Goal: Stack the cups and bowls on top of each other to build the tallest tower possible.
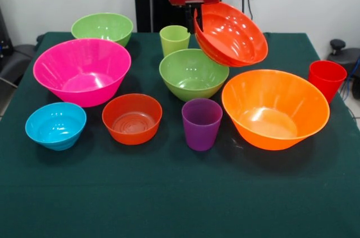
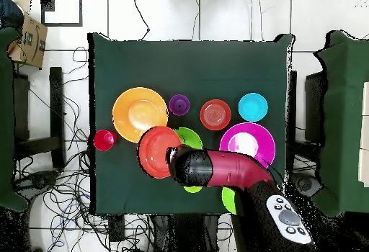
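i have the gripper [image 1: 195,14] pinching the rim of the red-orange bowl [image 1: 233,34], tilted in the air above the green bowl [image 1: 193,72]; next i judge it needs levelling and lowering into a bowl.

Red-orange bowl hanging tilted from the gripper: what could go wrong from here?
The red-orange bowl is pinched by its rim only and hangs steeply tilted from the gripper, so it may slip or swing. It hangs just above the green bowl and close to the large orange bowl; lowering it tilted could knock either, or seat it crooked.
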`<control>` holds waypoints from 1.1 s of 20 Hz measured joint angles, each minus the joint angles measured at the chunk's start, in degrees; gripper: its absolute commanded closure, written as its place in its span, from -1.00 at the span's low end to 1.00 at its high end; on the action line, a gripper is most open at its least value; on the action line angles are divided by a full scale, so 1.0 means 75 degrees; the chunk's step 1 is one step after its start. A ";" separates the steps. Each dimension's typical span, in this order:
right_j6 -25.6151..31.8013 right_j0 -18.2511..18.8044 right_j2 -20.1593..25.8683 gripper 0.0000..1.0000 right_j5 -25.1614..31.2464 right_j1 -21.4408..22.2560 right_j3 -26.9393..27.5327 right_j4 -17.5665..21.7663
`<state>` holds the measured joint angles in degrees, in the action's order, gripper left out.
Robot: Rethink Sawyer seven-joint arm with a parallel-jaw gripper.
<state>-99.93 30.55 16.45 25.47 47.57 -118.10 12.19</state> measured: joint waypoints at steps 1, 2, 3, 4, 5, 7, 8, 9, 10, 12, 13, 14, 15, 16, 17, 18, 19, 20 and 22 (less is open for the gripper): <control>0.0000 0.0000 0.0014 1.00 0.0000 -0.0045 0.0008 0.0022; 0.0000 0.0000 0.0019 1.00 -0.0001 -0.0060 0.0011 0.0028; 0.0000 0.0000 0.0024 1.00 -0.0002 -0.0076 0.0014 0.0033; 0.0000 0.0000 0.0044 1.00 -0.0002 -0.0164 0.0037 0.0043; 0.0000 0.0000 0.0054 1.00 0.0000 -0.0205 0.0050 0.0044; 0.0000 0.0000 0.0089 1.00 0.0000 -0.0331 0.0106 0.0044; 0.0000 0.0000 0.0099 1.00 -0.0002 -0.0359 0.0121 0.0043; 0.0000 0.0000 0.0113 1.00 -0.0002 -0.0387 0.0138 0.0043; 0.0000 0.0000 0.0126 1.00 -0.0002 -0.0416 0.0154 0.0043; 0.0000 0.0000 0.0167 1.00 -0.0002 -0.0484 0.0194 0.0043; 0.0000 0.0000 0.0189 1.00 -0.0002 -0.0518 0.0212 0.0043; 0.0000 0.0001 0.0208 1.00 -0.0002 -0.0540 0.0223 0.0044; 0.0000 0.0002 0.0228 1.00 -0.0002 -0.0554 0.0230 0.0044; 0.0000 0.0012 0.0273 1.00 -0.0002 -0.0552 0.0238 0.0043; 0.0000 0.0017 0.0290 1.00 0.0000 -0.0547 0.0241 0.0044; 0.0000 0.0020 0.0300 1.00 0.0000 -0.0544 0.0247 0.0044; 0.0000 0.0024 0.0311 1.00 -0.0002 -0.0541 0.0258 0.0043; 0.0000 0.0027 0.0325 1.00 -0.0002 -0.0542 0.0283 0.0044; 0.0000 0.0046 0.0356 1.00 -0.0002 -0.0543 0.0369 0.0043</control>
<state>-99.93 30.89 19.12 25.46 43.51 -115.34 12.51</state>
